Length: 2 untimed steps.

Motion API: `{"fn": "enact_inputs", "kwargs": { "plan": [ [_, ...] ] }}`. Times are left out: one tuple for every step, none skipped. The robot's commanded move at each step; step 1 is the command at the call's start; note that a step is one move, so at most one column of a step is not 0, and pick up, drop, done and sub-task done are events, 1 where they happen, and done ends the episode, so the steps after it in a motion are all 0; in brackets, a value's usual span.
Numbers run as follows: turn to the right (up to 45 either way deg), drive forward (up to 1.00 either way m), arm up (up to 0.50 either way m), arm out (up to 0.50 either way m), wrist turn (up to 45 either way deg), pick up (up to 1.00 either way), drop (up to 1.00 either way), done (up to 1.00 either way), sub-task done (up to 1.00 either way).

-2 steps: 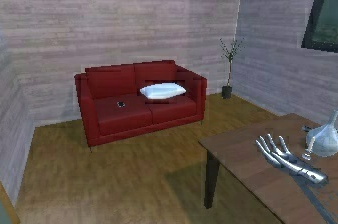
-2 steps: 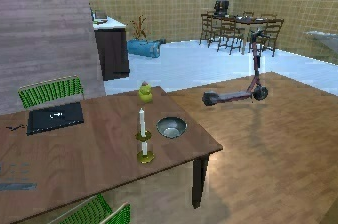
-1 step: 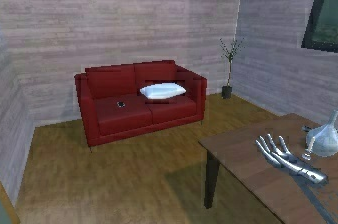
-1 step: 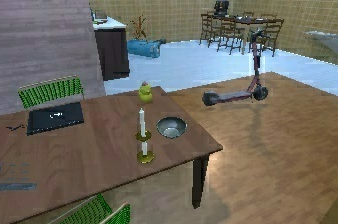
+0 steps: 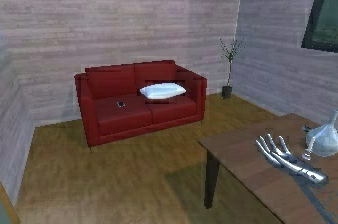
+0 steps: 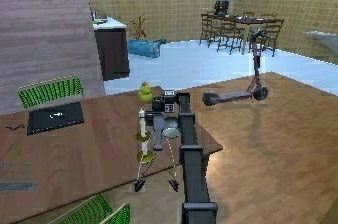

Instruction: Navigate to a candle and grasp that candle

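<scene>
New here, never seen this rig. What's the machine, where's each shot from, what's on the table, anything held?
It is a simulated wheeled robot with one extending arm. The forward view looks ahead from the robot: a red fabric sofa with a white cushion, and a dark wooden table bearing a silver hand-shaped sculpture and a grey glass flask. The arm side view looks out sideways: the dark square arm bar reaches over a brown wooden tabletop and ends in the pincer. On the tabletop are a pale slim upright stick, perhaps the candle, and a black laptop. The pincer is open and holds nothing.
</scene>
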Motion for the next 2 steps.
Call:
{"fn": "enact_inputs", "kwargs": {
  "plan": [
    [0.0,0.00,0.00,0.00,45.0,0.00,0.00,0.00,0.00],
    [0.0,0.00,0.00,0.00,45.0,0.00,0.00,0.00,0.00]
  ]
}}
